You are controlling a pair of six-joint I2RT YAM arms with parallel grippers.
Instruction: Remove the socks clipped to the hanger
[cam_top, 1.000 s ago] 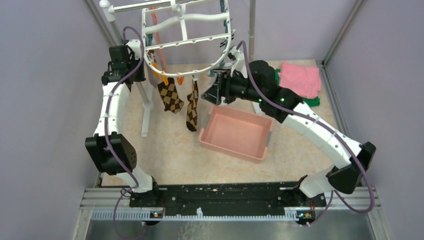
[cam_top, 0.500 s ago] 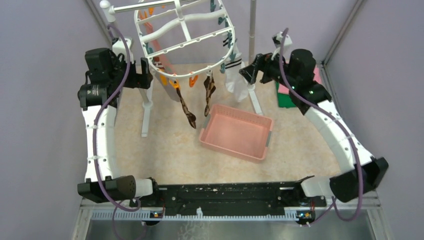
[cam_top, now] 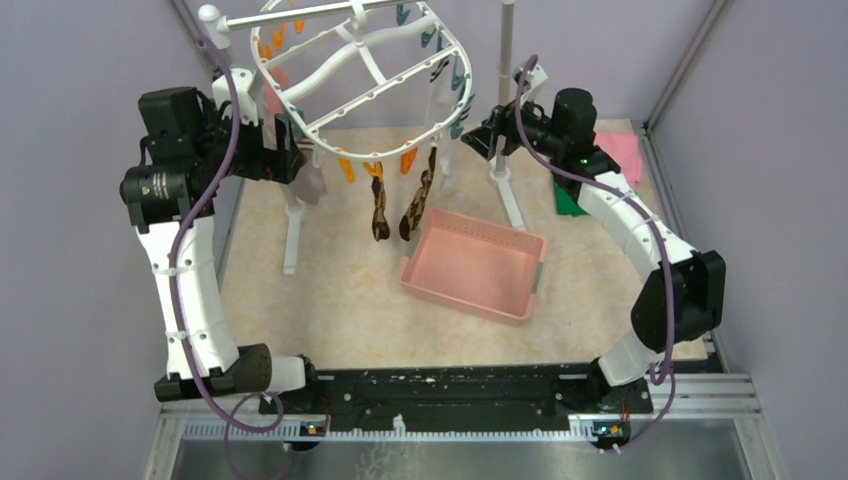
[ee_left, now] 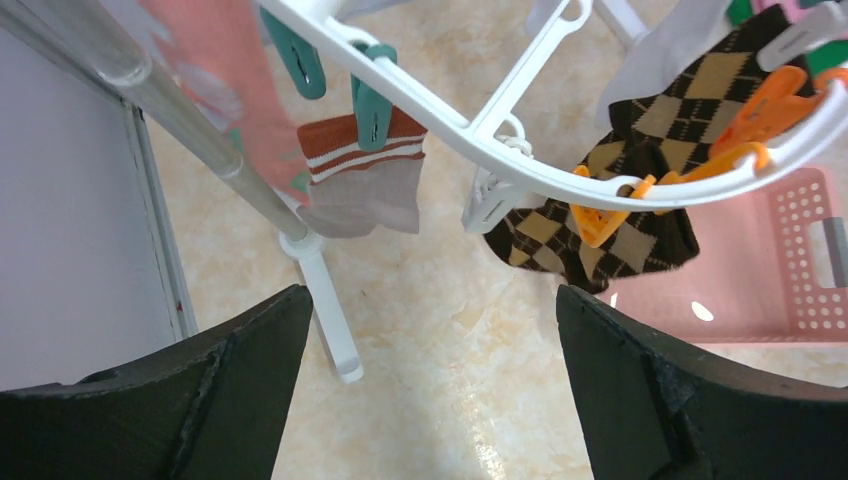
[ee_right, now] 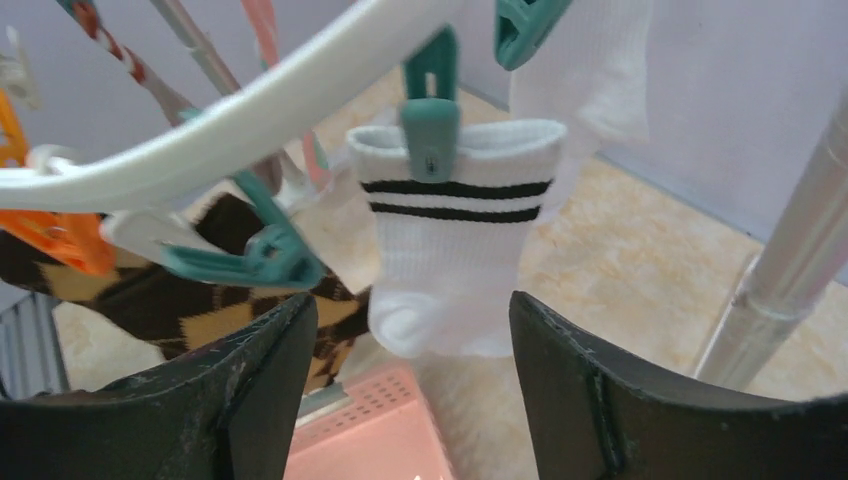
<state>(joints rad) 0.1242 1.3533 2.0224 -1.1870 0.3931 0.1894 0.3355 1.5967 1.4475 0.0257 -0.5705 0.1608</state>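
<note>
My right gripper (ee_right: 412, 300) stood open and empty, just short of the white striped sock (ee_right: 455, 250) hanging from a teal clip (ee_right: 430, 120) on the hanger (ee_right: 250, 115); I judged it best to close below that clip and pull straight down; my left gripper (ee_left: 430, 295) gaped wide, holding nothing.

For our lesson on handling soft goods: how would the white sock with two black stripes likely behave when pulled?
Probably floppy: the white sock hangs limp from one teal clip. Likely light, since that small clip alone holds it.
</note>
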